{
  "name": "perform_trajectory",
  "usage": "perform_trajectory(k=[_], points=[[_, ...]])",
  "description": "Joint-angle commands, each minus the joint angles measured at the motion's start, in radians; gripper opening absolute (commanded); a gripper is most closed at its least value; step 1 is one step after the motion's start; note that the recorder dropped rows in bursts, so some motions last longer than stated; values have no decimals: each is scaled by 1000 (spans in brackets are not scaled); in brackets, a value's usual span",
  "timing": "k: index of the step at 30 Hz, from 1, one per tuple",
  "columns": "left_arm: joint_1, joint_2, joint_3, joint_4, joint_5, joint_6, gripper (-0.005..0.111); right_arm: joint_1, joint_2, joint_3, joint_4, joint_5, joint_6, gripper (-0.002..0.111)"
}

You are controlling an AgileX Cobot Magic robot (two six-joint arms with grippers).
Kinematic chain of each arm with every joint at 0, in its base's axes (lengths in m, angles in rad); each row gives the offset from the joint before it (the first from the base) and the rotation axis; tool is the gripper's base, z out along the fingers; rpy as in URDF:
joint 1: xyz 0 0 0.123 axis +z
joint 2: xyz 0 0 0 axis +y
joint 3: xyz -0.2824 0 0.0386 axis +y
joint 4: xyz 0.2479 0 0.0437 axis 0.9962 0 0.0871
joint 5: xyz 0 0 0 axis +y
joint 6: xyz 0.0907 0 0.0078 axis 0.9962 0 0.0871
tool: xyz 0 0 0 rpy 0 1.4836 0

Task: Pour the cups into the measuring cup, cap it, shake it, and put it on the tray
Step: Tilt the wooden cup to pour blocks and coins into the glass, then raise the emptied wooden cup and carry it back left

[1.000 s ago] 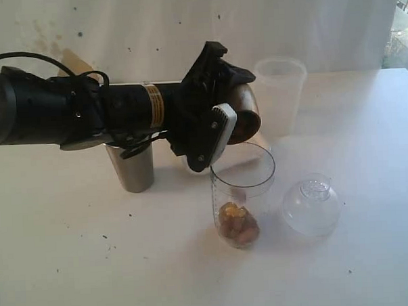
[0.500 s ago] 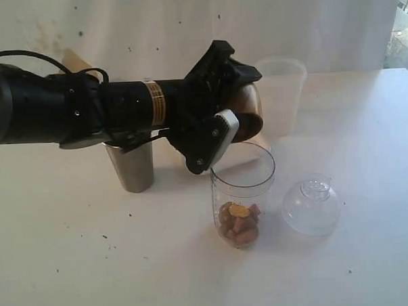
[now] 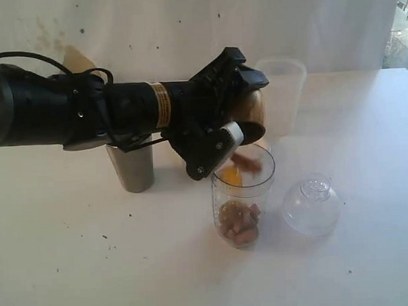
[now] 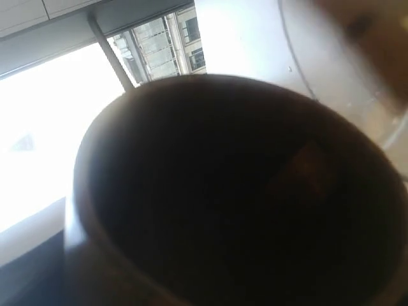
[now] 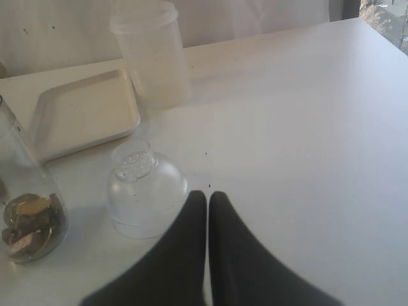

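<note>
Left gripper (image 3: 245,104) is clamped wide around the little wooden cup (image 3: 254,115), one jaw on each side. Compared to a second ago it's rolled that cup over a good bit more, so the mouth now points down into the measuring cup (image 3: 243,192). Back then the snack bits were all just sitting at the bottom. Now two more pieces (image 3: 240,170), a yellow one and a reddish one, are up near the rim inside, mid-drop. Nothing else on the table (image 3: 365,132) has budged.

Head count, big to small:
- one white tray (image 5: 83,115), seen best from the right wrist, beside the frosted tumbler
- one frosted tumbler (image 3: 281,95) at the back
- one measuring cup, upright between the steel tumbler and the cap, right under the wooden cup
- one steel tumbler (image 3: 131,168), upright, partly behind the left arm
- one clear dome cap (image 3: 311,206), just beside the measuring cup
- one wooden cup
- a heap of bits, too jumbled to count

Right gripper (image 5: 208,199) has its fingers pressed together, holding nothing, near the cap.
</note>
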Motion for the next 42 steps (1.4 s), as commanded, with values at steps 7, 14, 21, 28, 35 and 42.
perform_trajectory(k=[7, 14, 21, 28, 35, 42], points=[[-5, -17, -4, -14, 31, 42, 0, -3, -4, 6, -5, -2, -1, 1], [-5, -17, -4, -43, 5, 42, 0, -3, -4, 6, -5, -2, -1, 1], [-21, -17, -4, -97, -1, 179, 0, -3, -4, 6, -5, -2, -1, 1], [-55, -17, -4, -131, 37, 315, 0, -3, -4, 6, -5, -2, -1, 1], [-55, -17, -4, -158, 38, 327, 0, -3, -4, 6, -7, -2, -1, 1], [-55, -17, -4, -562, -159, -298, 0, -3, -4, 6, -5, -2, -1, 1]])
